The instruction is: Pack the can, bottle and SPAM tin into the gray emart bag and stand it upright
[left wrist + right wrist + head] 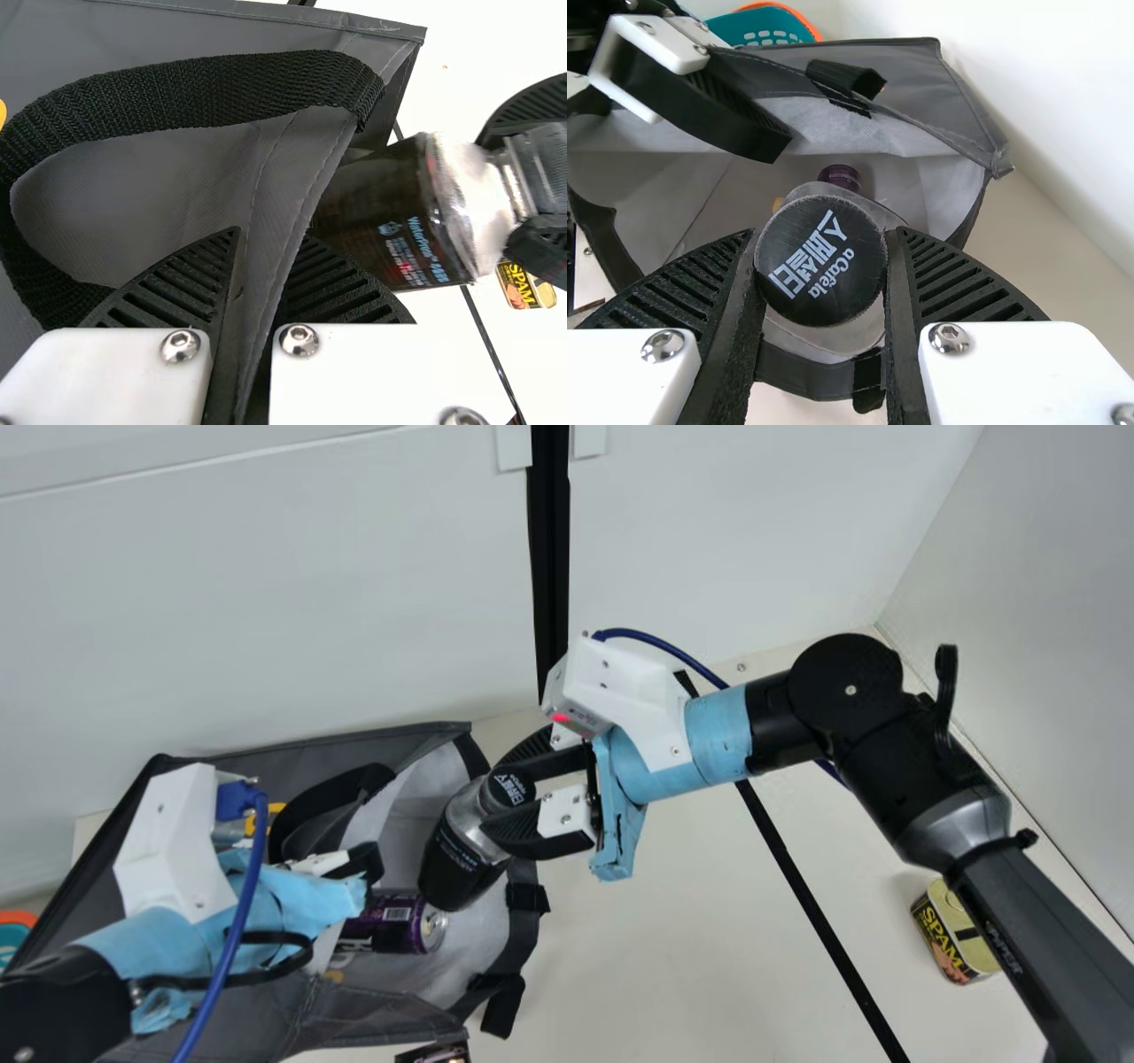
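At the mouth of the gray emart bag point(381, 1010): left gripper point(271, 234), closed on a fold of the bag's fabric beside the black webbing handle point(221, 84), presumably to steady the opening while something goes in. Next, right gripper point(826, 230), closed around the capped neck of the bottle point(465, 841); the bottle is tilted, its dark base leading into the mouth. A hold at the cap end seems chosen so that the body can enter first and the fingers need not follow far. Within, against the pale lining point(908, 177): the can point(390, 923), purple, on its side, its top end turned toward the opening; lying so, it could be nudged by the bottle's base. Bag itself laid over rather than upright, which suits loading from the side, though contents may slide when it is stood up. Farther off, well apart from the bag, on the cream table point(664, 957): the SPAM tin point(952, 939), unpacked, probably the last item due. Beyond the bag in the right wrist view: a teal basket point(766, 28) with orange rim, apparently no part of the job. Count: grippers, two, both occupied; bag, one; bottle, one, entering; can, one, inside; SPAM tin, one, outside; basket, one.
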You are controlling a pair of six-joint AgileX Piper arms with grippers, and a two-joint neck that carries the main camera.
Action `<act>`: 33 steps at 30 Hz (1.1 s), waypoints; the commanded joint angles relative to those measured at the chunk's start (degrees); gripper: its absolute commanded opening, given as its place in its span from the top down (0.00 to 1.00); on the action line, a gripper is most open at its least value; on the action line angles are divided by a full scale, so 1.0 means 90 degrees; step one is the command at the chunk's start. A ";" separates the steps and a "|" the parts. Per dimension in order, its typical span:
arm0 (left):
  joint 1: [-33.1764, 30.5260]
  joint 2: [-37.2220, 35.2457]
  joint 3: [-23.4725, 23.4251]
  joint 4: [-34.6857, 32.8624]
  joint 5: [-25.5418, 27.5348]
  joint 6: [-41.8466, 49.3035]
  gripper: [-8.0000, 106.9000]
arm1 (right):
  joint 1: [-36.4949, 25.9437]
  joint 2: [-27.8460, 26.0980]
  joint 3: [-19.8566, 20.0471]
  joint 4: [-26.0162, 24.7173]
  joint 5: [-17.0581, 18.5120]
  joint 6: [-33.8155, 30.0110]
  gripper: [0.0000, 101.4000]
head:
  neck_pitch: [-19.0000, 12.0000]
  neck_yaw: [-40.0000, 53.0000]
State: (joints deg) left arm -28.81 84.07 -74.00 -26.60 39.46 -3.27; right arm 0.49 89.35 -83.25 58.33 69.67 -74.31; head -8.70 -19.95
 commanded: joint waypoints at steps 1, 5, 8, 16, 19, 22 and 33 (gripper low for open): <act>0.0000 0.0000 0.0000 0.0000 0.0000 0.0000 1.00 | 0.0006 0.0037 0.0017 0.0043 0.0025 -0.0025 1.00 | -0.0144 -0.0005; 0.0000 0.0000 0.0000 0.0000 0.0000 0.0000 1.00 | 0.0012 0.0143 0.0035 0.0124 0.0025 -0.0077 1.00 | -0.0144 -0.0005; 0.0000 0.0000 0.0000 0.0000 0.0000 0.0000 1.00 | 0.0039 0.0226 0.0034 0.0188 0.0025 -0.0103 1.00 | -0.0144 -0.0005; 0.0000 0.0000 0.0000 0.0000 0.0000 0.0000 1.00 | 0.0222 0.0450 0.0018 0.0376 -0.0051 -0.0145 1.00 | -0.0144 -0.0005; 0.0000 0.0000 0.0000 0.0000 0.0000 0.0000 1.00 | 0.0372 0.0526 0.0057 0.0448 -0.0177 -0.0172 1.00 | -0.0144 -0.0005; 0.0000 0.0000 0.0000 0.0000 0.0000 0.0000 1.00 | 0.0516 0.0597 0.0102 0.0512 -0.0295 -0.0204 1.00 | -0.0144 -0.0005; 0.0000 0.0000 0.0000 0.0000 0.0000 0.0000 1.00 | 0.0955 0.0905 0.0237 0.0634 -0.0676 -0.0316 1.00 | -0.0144 -0.0005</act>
State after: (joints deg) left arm -28.81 84.07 -74.00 -26.60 39.46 -3.27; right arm 8.90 97.33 -81.16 63.94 63.78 -77.11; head -8.70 -19.95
